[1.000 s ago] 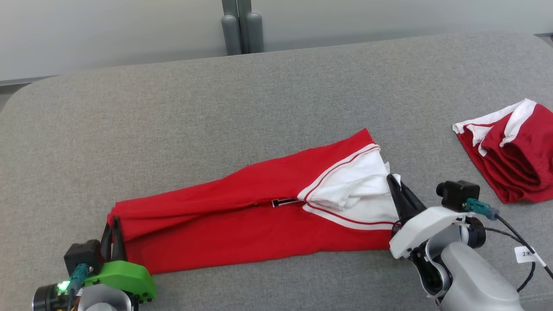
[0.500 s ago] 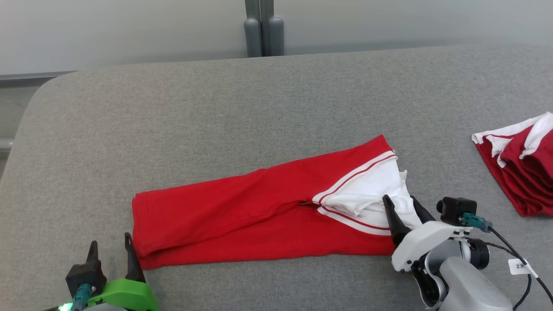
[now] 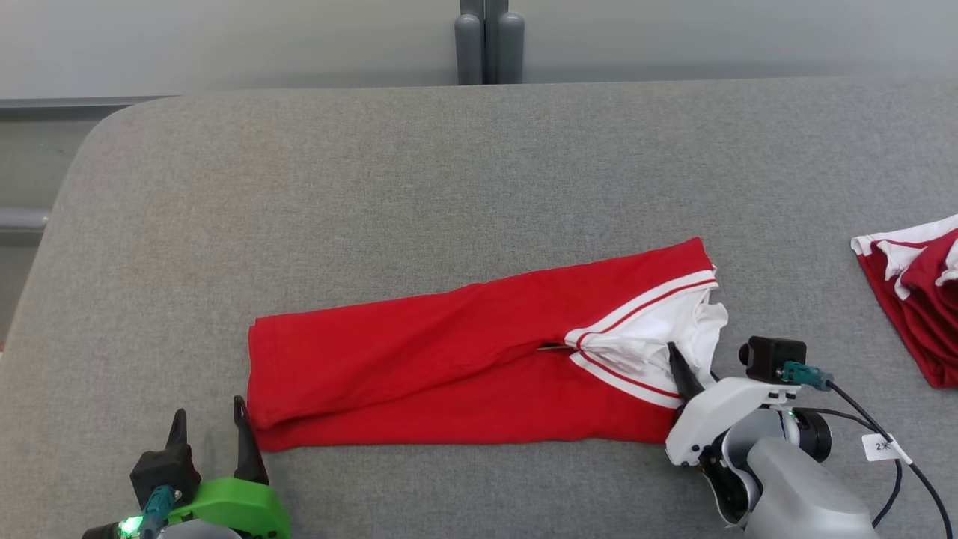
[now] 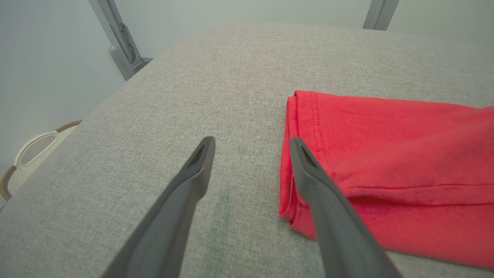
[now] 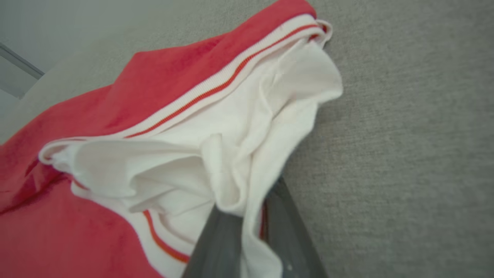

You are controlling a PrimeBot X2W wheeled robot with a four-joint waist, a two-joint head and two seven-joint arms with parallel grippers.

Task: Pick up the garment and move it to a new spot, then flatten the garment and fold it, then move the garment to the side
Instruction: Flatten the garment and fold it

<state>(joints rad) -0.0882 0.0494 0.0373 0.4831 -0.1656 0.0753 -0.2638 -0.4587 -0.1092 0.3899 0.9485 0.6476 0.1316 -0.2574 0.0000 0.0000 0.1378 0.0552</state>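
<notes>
There, garment (image 3: 449, 367) within right tool (image 3: 690, 365)

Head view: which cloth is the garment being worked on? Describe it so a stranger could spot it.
On the grey padded table, look at the middle, toward the near edge. The garment lies there as a long red strip with a white, red-striped end pinched in the right claw. The other red-and-white bundle is a bunched pile at the far right edge.

The garment (image 3: 449, 359) is red with white, red-striped trim; the surface (image 3: 374, 187) is heathered grey.
</notes>
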